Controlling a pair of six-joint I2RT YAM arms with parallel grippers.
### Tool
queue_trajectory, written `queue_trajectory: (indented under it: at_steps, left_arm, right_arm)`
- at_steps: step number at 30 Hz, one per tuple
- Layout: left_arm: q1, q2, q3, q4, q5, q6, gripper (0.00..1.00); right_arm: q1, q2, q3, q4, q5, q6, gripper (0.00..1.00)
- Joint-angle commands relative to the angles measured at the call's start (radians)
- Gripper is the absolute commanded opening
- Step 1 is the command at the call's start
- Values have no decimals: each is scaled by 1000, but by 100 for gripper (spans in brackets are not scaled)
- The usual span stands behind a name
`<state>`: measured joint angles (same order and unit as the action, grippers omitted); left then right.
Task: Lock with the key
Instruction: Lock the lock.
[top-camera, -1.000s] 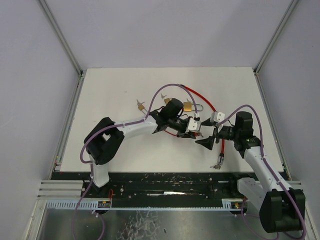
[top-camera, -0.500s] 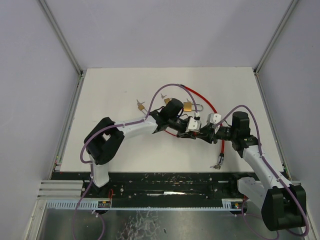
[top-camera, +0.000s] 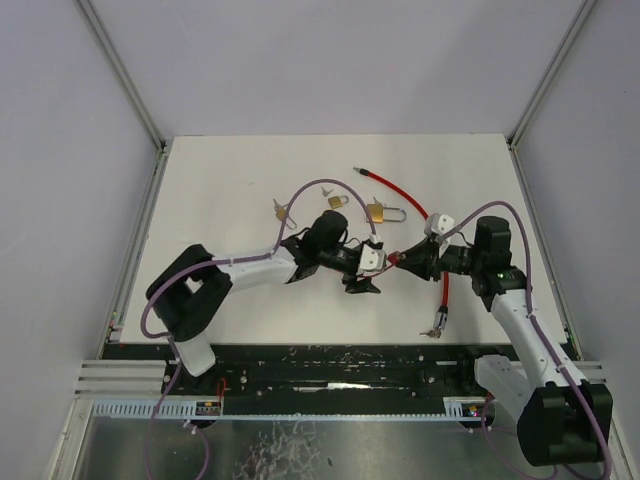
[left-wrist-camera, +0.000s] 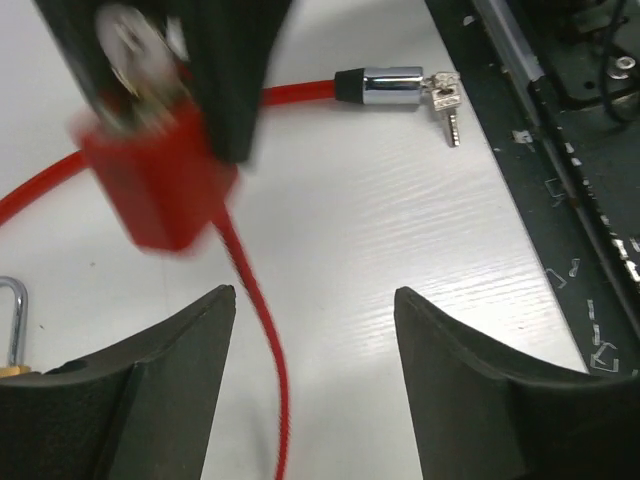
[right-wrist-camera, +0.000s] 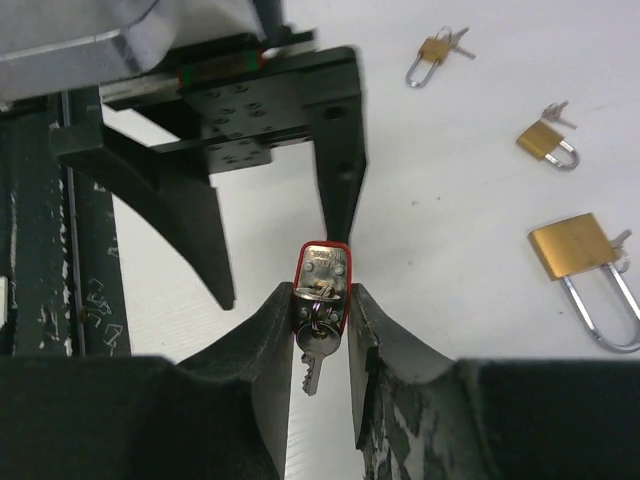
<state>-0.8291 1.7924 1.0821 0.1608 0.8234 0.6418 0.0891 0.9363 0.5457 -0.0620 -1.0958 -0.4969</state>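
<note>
While right tool (right-wrist-camera: 320, 292) clamps red padlock (right-wrist-camera: 322, 262), key (right-wrist-camera: 311, 362) attached, I see left tool (left-wrist-camera: 315, 300) spread open just beside.

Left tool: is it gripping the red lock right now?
No, the left tool stands open, with only the red cable running between its fingers and the red lock beyond their tips.

— What stands around the table (top-camera: 230, 180)?
— Pale lilac-grey walls (top-camera: 330, 60) on three sides, with aluminium posts (top-camera: 121, 70) slanting up from the far corners.
— And along the near edge?
— A black rail (top-camera: 300, 362), then a white slotted strip (top-camera: 300, 408), then a scratched, shiny metal sheet (top-camera: 330, 450). The light is even and the shadows are soft.
</note>
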Motion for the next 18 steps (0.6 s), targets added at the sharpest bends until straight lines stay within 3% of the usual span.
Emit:
queue_trajectory:
  at_steps: [1,6,12,18]
  left_arm:
    - [0,-101,-138,345,-29,-66,66]
    - [0,-72,-81,291,-21,-116,58]
    - [-8,-50,-85,364,15,-172,56]
    - [-12,-19,-43,340,32,-208,27]
  right_arm:
    - [-52,-64,101,-53,-148,67,7]
    - [-69,-81,107,-49,-192,97,7]
    - [-69,-63,98,-35,-197,99,6]
    - [-69,-49,83,-2,-200,127,4]
